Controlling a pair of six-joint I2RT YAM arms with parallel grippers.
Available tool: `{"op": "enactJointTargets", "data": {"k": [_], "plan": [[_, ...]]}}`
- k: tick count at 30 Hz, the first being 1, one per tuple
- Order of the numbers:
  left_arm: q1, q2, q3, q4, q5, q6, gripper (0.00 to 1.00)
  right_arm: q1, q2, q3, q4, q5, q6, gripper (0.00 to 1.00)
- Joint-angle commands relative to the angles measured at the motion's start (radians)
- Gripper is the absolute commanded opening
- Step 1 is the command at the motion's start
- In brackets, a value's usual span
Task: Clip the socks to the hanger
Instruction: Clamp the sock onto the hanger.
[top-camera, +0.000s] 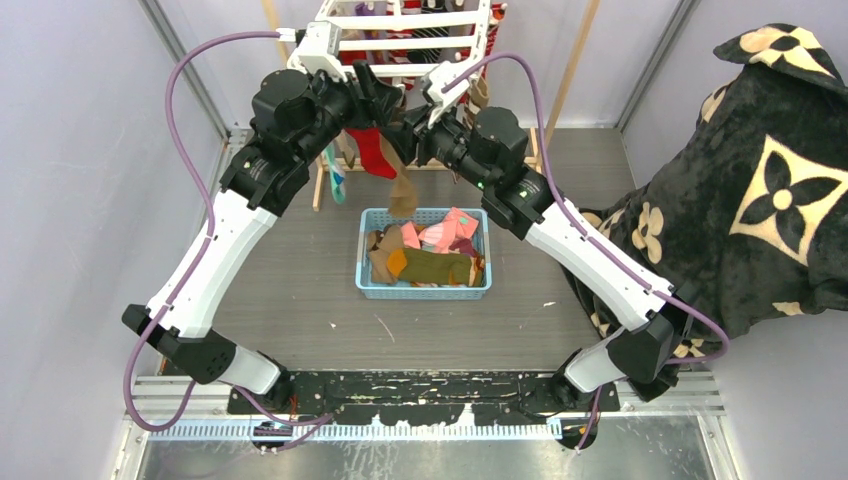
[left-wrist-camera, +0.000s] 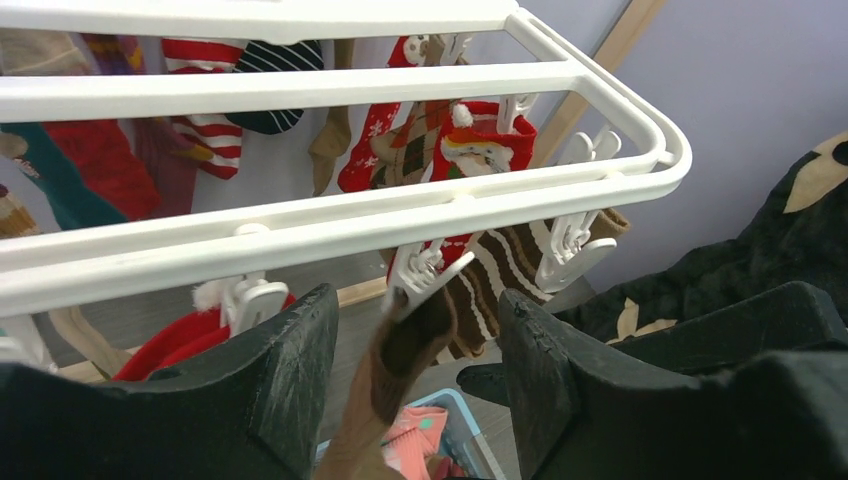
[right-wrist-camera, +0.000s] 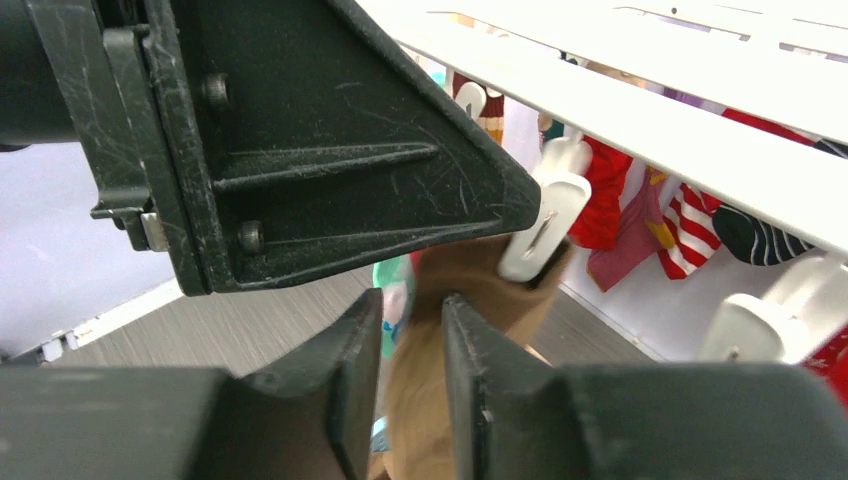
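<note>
The white hanger (top-camera: 400, 40) hangs at the back, with several socks clipped to it. A brown sock (top-camera: 403, 195) dangles from a white clip (left-wrist-camera: 430, 278) on the hanger's near bar (left-wrist-camera: 330, 225). My left gripper (left-wrist-camera: 415, 340) is partly open, with a finger on each side of the clip and the sock's cuff (left-wrist-camera: 405, 345), touching neither. My right gripper (right-wrist-camera: 412, 310) is just below the same clip (right-wrist-camera: 545, 225), jaws a narrow gap apart, and the brown sock (right-wrist-camera: 480, 290) hangs blurred just beyond them. More socks (top-camera: 430, 262) lie in the basket.
A blue basket (top-camera: 364, 285) stands on the table under the hanger. A red sock (top-camera: 372, 150) and a teal one (top-camera: 337, 185) hang next to the brown sock. A black floral blanket (top-camera: 760, 200) fills the right side. A pale wooden frame (top-camera: 570, 70) stands behind.
</note>
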Motion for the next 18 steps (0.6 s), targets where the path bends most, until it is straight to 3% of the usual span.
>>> {"op": "enactJointTargets", "data": {"k": [1, 6, 13, 18], "plan": [[-0.002, -0.046, 0.000, 0.031, -0.021, 0.003, 0.59, -0.008, -0.086, -0.045, 0.125, 0.024, 0.066, 0.51], [-0.002, -0.048, -0.004, 0.031, -0.016, 0.004, 0.57, -0.095, -0.182, -0.171, 0.165, -0.024, 0.175, 0.55], [-0.003, -0.050, -0.012, 0.033, -0.011, 0.005, 0.54, -0.277, -0.253, -0.265, 0.145, -0.235, 0.294, 0.71], [-0.003, -0.049, -0.013, 0.034, -0.010, 0.004, 0.52, -0.346, -0.217, -0.259, 0.175, -0.238, 0.307, 0.69]]}}
